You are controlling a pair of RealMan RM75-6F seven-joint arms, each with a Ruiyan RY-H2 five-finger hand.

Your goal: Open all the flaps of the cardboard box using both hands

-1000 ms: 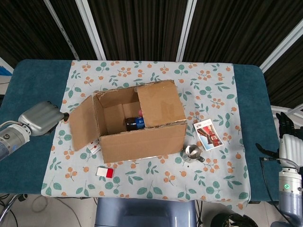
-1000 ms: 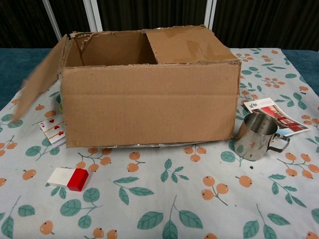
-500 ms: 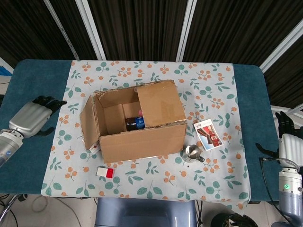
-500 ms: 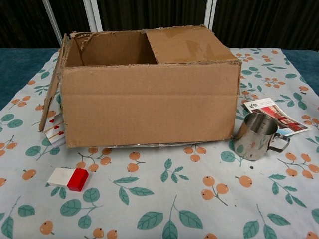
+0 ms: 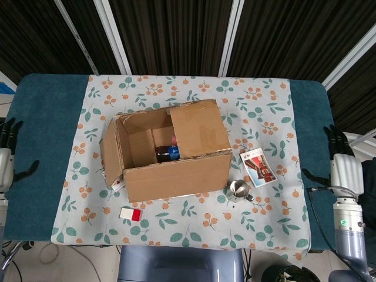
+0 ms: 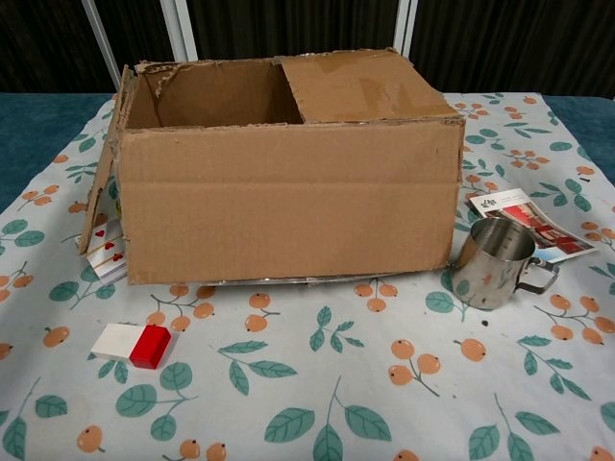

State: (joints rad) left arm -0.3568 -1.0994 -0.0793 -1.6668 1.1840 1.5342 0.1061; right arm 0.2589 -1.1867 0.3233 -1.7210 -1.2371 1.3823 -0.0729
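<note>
The cardboard box point(image 5: 176, 170) point(image 6: 288, 206) stands mid-table. Its left flap point(image 5: 110, 154) point(image 6: 104, 173) hangs down outside the left wall. Its right flap point(image 5: 198, 128) point(image 6: 360, 84) lies flat over the right half of the opening. A dark bottle point(image 5: 167, 153) lies inside. My left hand point(image 5: 6, 154) is at the far left edge of the head view, fingers spread, holding nothing, well away from the box. My right hand point(image 5: 339, 167) is at the far right beside the table's edge, fingers spread and empty. Neither hand shows in the chest view.
A steel cup point(image 5: 239, 190) point(image 6: 495, 262) stands right of the box front. A booklet point(image 5: 259, 165) point(image 6: 527, 216) lies behind it. A red-and-white block point(image 5: 130, 214) point(image 6: 132, 344) lies front left. Playing cards point(image 6: 106, 254) poke out under the left flap.
My left hand has let go of the left flap and drawn back to the frame's left edge. The flap dropped down against the box side. My right hand rose slightly.
</note>
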